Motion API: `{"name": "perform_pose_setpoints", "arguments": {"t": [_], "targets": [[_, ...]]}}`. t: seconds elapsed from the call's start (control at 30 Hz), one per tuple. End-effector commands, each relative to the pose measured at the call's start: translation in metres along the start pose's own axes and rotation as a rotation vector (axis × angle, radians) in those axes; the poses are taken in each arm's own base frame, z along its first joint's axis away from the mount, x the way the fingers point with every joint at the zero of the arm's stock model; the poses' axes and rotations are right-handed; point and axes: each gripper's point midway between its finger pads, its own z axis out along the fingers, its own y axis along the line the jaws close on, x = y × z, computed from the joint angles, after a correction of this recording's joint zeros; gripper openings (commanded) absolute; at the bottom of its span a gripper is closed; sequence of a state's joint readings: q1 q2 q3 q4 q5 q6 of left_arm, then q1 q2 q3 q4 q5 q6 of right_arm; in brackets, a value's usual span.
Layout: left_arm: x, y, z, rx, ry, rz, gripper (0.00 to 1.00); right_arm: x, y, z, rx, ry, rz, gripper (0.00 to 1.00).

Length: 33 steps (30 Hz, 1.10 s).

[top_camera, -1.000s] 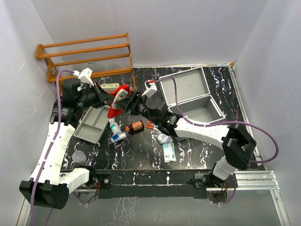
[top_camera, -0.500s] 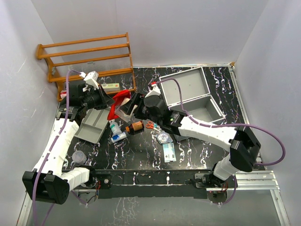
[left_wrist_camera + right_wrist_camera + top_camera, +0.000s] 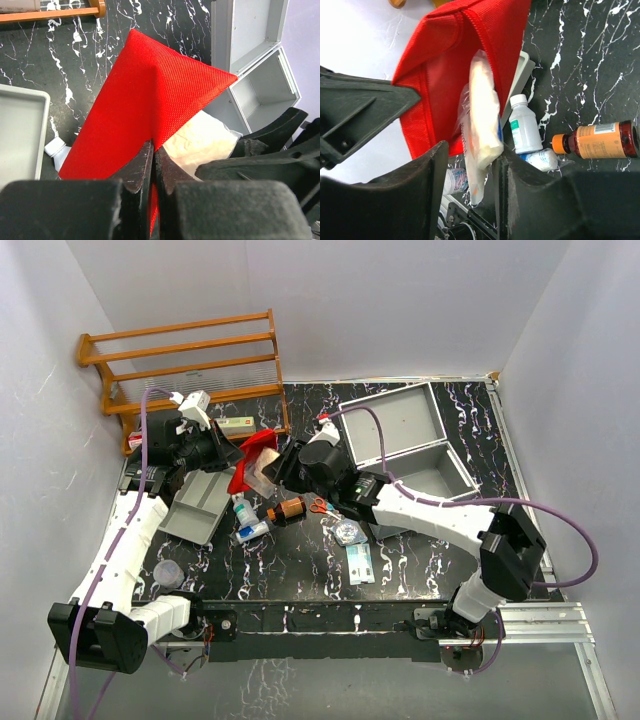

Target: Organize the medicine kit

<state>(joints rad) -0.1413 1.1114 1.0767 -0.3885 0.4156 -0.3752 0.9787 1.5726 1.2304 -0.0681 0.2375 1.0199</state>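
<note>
Left wrist: left gripper (image 3: 153, 155) clamps red pouch (image 3: 150, 95) edge
Right gripper (image 3: 470, 155): fingers apart round packet (image 3: 482, 110)
Medicine kit (image 3: 395, 425): pouch's 3 o'clock, apart

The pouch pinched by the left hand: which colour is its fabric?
The pouch is plain red woven fabric. The left wrist view shows it best.
</note>
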Motion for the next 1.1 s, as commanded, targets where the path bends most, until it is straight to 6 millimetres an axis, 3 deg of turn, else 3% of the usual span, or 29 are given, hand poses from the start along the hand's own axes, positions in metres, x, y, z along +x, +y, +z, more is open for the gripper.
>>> {"name": "perform_pose_setpoints", "arguments": {"t": [0.0,0.13,0.27,0.53,0.87,1.07], "targets": [[-0.006,-0.009,-0.001,0.052,-0.031,0.043,0.0,-0.016,0.012,0.003,-0.009,-0.054,0.004,0.34],[-0.006,-0.005,-0.002,0.028,-0.034,0.051,0.0,-0.022,0.015,0.002,0.009,-0.067,0.007,0.12],[-0.006,-0.001,-0.002,0.011,-0.038,0.062,0.0,-0.029,0.031,-0.007,-0.03,-0.067,0.035,0.0],[-0.001,-0.003,-0.001,0.028,-0.023,0.074,0.0,-0.048,0.048,-0.012,-0.023,-0.106,0.087,0.0],[0.002,-0.004,-0.001,0.042,-0.008,0.08,0.0,-0.052,0.045,-0.001,0.036,-0.115,0.048,0.0],[0.002,-0.007,0.0,0.061,-0.008,0.086,0.0,-0.042,0.035,0.018,0.098,-0.091,-0.036,0.0]]}}
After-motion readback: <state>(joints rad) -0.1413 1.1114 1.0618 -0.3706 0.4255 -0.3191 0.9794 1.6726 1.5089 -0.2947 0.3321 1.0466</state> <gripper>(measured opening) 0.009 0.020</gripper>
